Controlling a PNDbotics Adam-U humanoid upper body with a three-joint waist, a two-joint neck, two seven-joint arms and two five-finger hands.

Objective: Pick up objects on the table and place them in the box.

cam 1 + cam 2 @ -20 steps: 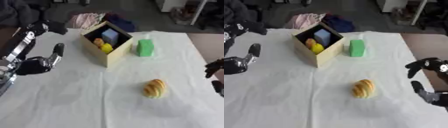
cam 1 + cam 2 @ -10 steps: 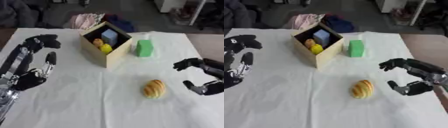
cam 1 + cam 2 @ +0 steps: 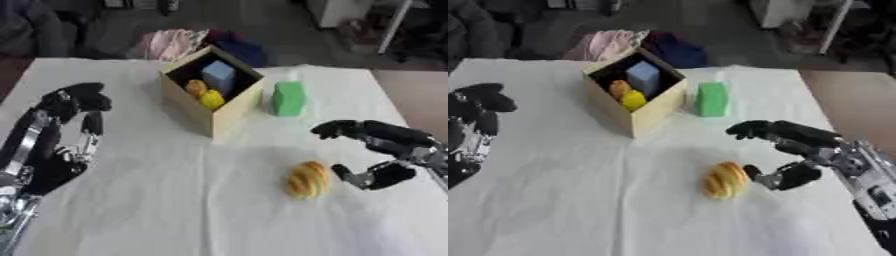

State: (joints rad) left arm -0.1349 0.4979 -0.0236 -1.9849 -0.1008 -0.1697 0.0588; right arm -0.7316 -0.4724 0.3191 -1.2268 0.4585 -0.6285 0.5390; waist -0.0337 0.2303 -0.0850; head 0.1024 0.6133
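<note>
Left eye view: the striped yellow bread roll (image 3: 307,179) lies on the white tablecloth (image 3: 175,210), well in front of the open wooden box (image 3: 212,98), which holds a blue block (image 3: 218,76) and two yellow pieces (image 3: 205,94). A green block (image 3: 288,98) stands just beside the box. The left hand (image 3: 68,125) hangs at the left edge, fingers spread, empty.

Right eye view: the right hand (image 3: 794,150) hovers just beside the roll, thumb and fingers spread wide apart, holding nothing.
</note>
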